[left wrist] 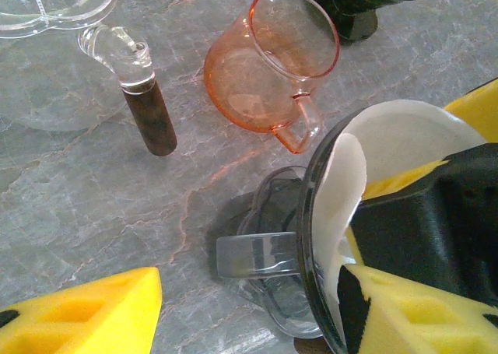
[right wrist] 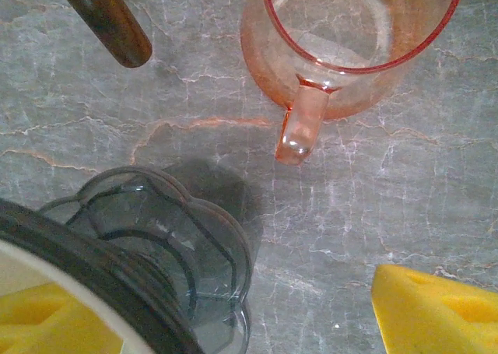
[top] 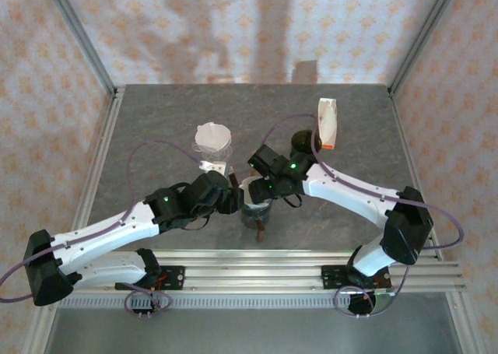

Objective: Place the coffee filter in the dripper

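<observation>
The smoked-glass dripper point(top: 257, 210) stands on the table between my two grippers. The white coffee filter point(left wrist: 342, 191) lies inside it, against the wall below the dark rim point(left wrist: 311, 214). My left gripper point(left wrist: 253, 292) is open and straddles the dripper's wall: one yellow finger point(left wrist: 85, 315) is outside, well apart from the clear handle point(left wrist: 257, 254), and the other is inside by the filter. My right gripper point(right wrist: 233, 307) is open too. One of its fingers sits inside the dripper point(right wrist: 156, 229) beside the filter point(right wrist: 19, 268), the other point(right wrist: 436, 307) over bare table.
A pink glass pitcher point(left wrist: 264, 74) point(right wrist: 350, 43) stands just beyond the dripper. A clear glass vessel with a brown wooden handle point(left wrist: 152, 117) lies beside it. A white carton point(top: 328, 123), a dark green cup point(top: 303, 141) and a round white object point(top: 212, 138) stand farther back.
</observation>
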